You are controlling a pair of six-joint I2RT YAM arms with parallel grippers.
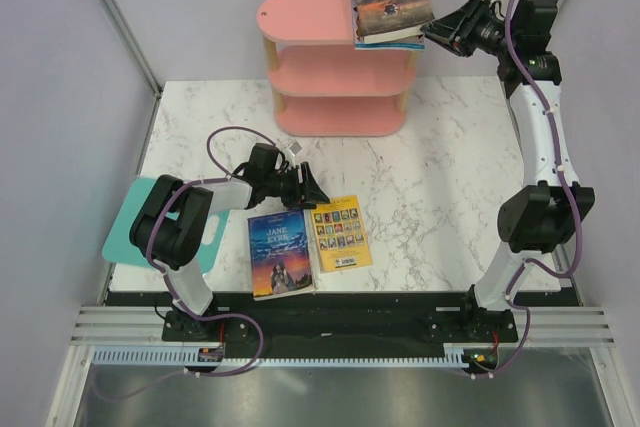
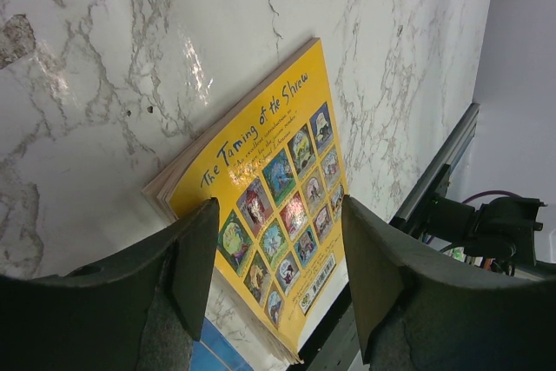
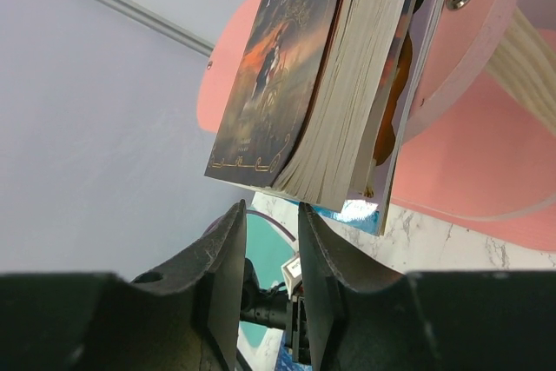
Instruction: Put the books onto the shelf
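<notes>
Hovering low over the marble worktop (image 1: 430, 177), the left end effector (image 1: 312, 192) is released, its two dark fingers (image 2: 187, 258) spread wide with nothing between them. In the left wrist view they frame the near end of the yellow "The Taming of the Shrew" paperback (image 2: 269, 154), which lies flat with its back cover up. Just beside that book on its left, the blue "Jane Eyre" (image 1: 280, 252) also lies flat, front cover up, near the front edge. A teal board (image 1: 130, 222) sits at the left edge, partly under the left arm.

At the back stands the pink three-tier shelf (image 1: 320, 57). "A Tale of Two Cities" (image 1: 392, 2) lies on the top tier, stacked on thinner books and overhanging the right end. The right end effector (image 1: 447, 37) is raised just beside that stack, its fingers (image 3: 221, 267) parted by a narrow gap, gripping nothing, tips short of the page edges.
</notes>
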